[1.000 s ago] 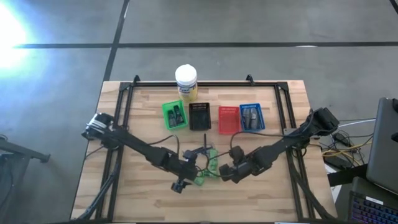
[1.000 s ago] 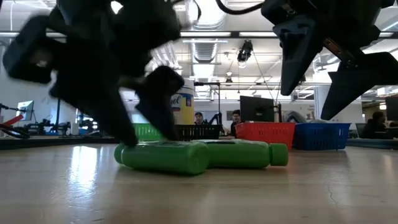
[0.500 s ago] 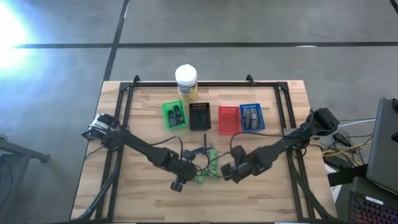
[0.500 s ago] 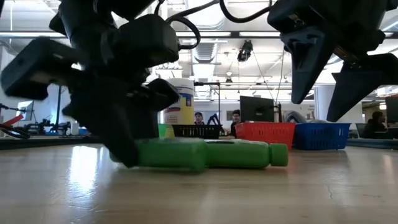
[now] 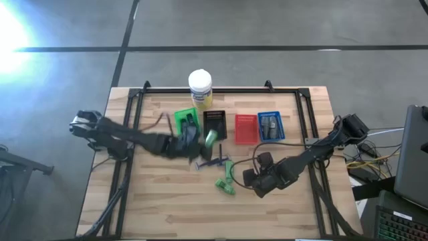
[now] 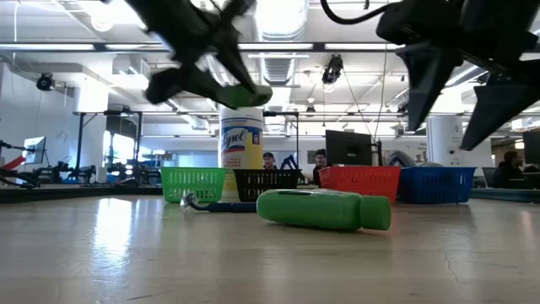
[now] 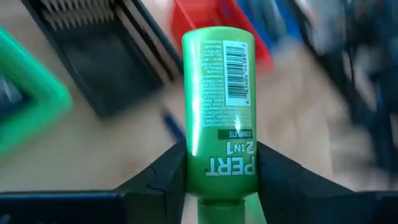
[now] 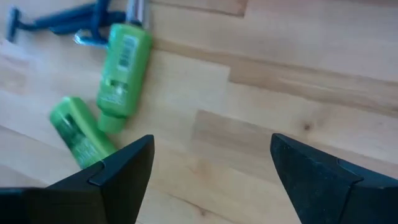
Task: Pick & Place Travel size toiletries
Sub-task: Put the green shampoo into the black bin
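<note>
My left gripper is shut on a bright green travel bottle and holds it in the air near the black basket. Two more green bottles lie on their sides on the table, next to two dark blue razors. The low view shows one of them lying flat. My right gripper hovers open above bare wood to the right of those bottles, with nothing between its fingers. My left gripper pinches the green bottle between its two fingers, on the two sides of the body near the cap end. The bottle runs along the fingers and sticks out beyond them. It is lifted clear of the table.
Green, black, red and blue slotted baskets stand in a row at the far middle. The green and blue ones hold dark items. A big white-lidded yellow jar stands behind them. A black metal frame runs around the table's edges.
My left gripper has shut on one of the green bottles lying on the table. It has lifted the bottle clear and carried it up and toward the far edge, near the black basket. The other two bottles and the razors stay where they were.
</note>
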{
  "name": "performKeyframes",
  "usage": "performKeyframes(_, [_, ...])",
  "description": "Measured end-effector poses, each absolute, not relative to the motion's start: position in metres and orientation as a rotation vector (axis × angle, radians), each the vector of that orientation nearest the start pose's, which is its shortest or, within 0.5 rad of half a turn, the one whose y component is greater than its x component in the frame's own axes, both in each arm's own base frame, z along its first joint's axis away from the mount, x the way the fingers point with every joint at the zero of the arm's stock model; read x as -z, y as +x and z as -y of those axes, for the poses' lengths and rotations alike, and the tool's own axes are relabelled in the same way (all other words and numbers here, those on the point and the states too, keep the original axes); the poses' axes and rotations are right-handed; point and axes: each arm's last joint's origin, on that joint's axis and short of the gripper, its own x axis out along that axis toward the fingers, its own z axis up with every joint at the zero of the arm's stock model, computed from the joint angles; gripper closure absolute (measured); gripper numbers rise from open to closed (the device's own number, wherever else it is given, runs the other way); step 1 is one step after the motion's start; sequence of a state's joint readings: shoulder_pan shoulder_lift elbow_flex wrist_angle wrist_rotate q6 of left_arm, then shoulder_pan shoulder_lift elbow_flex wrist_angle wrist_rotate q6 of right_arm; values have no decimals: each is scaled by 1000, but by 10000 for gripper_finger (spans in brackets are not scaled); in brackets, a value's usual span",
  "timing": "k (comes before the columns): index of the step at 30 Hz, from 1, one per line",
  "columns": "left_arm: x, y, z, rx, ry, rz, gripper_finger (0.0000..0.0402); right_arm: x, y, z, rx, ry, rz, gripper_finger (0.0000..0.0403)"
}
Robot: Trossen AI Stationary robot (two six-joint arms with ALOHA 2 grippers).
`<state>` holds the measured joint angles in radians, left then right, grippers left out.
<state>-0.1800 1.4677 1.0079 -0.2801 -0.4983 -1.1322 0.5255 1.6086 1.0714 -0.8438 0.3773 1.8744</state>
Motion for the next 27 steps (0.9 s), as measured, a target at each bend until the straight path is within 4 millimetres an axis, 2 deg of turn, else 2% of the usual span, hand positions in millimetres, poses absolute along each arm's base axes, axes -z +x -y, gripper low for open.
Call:
performKeyframes(3, [-248,320,-5,-725,-897,-325,236,-203,255,-134,966,1014,-821,77])
performKeyframes(6, [-235,327,-47,-812,-937,-327,242,-204,254,-133,975,1013,-810,70])
performKeyframes(9, [-216,330,-72,-829,-991,-402,244,-204,254,-133,977,1009,-811,66])
performKeyframes(13, [-204,334,-76,-806,-1030,-456,226,-204,254,-133,982,1016,-808,66])
performKeyframes(19, [-206,336,-75,-806,-1018,-438,182,-204,254,-134,972,1007,-812,80])
performKeyframes(23, [-215,333,-74,-759,-978,-444,160,-205,257,-136,921,997,-826,82])
performKeyframes(27, [-235,326,-62,-547,-872,-509,152,-205,269,-139,807,1047,-851,71])
